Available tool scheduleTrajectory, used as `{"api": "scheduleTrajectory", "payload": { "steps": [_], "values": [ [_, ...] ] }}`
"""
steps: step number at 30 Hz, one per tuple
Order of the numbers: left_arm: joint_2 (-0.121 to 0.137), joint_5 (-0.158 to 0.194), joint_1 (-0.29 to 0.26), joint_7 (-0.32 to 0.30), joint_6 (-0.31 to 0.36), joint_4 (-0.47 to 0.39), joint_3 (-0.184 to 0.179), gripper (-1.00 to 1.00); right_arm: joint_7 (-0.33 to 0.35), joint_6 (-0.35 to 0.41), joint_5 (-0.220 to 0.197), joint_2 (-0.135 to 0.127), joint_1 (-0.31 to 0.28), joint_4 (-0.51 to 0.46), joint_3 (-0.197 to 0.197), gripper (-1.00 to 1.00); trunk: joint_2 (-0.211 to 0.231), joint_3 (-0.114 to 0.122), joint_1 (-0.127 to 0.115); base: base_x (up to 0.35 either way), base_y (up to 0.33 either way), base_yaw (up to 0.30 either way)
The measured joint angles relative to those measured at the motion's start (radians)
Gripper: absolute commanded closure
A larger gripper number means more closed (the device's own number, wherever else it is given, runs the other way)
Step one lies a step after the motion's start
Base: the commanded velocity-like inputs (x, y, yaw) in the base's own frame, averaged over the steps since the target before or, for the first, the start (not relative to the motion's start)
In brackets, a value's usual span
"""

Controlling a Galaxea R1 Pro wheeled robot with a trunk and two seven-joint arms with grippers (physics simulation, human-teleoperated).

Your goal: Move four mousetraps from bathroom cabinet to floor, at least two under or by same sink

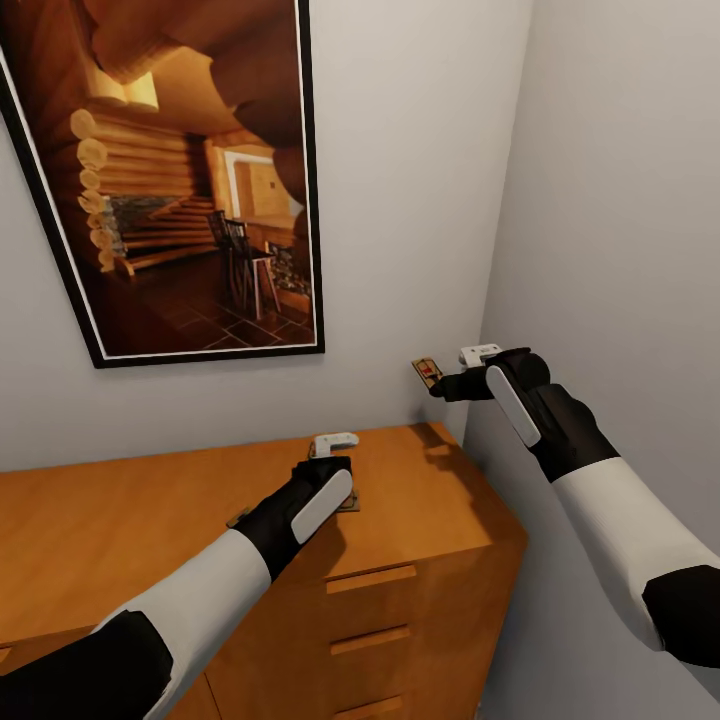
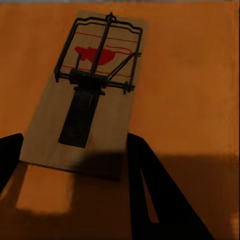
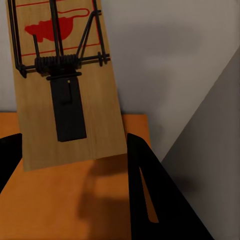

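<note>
Head view: the right gripper [image 1: 436, 384] grasps a mousetrap [image 1: 427, 372] in the air near the wall corner, above the far right end of the cabinet [image 1: 420, 560]. The left gripper [image 1: 345, 492] is down on the cabinet top, its fingers [image 2: 150, 185] around a second mousetrap [image 2: 90, 100] lying flat there; whether they clench it I cannot tell.
</note>
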Motion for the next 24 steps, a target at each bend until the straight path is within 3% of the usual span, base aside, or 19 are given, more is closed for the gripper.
{"api": "scheduleTrajectory", "payload": {
  "steps": [3,11,24],
  "values": [
    [0.0,-0.005,0.0,0.04,0.02,-0.09,-0.003,1.0,0.0,0.0,0.0,0.0,0.0,0.0,-0.001,1.0,0.0,0.0,0.0,0.0,0.0,0.0],
    [0.0,-0.011,0.0,0.198,0.176,-0.285,0.002,1.0,0.0,0.0,0.0,0.0,0.0,0.0,0.0,1.0,0.0,0.0,0.0,0.0,0.0,0.0],
    [0.0,-0.008,0.0,0.207,0.194,-0.307,0.005,1.0,0.0,0.0,0.002,0.0,0.0,0.0,0.0,1.0,0.0,0.0,0.0,0.0,0.0,0.0]
  ]
}}
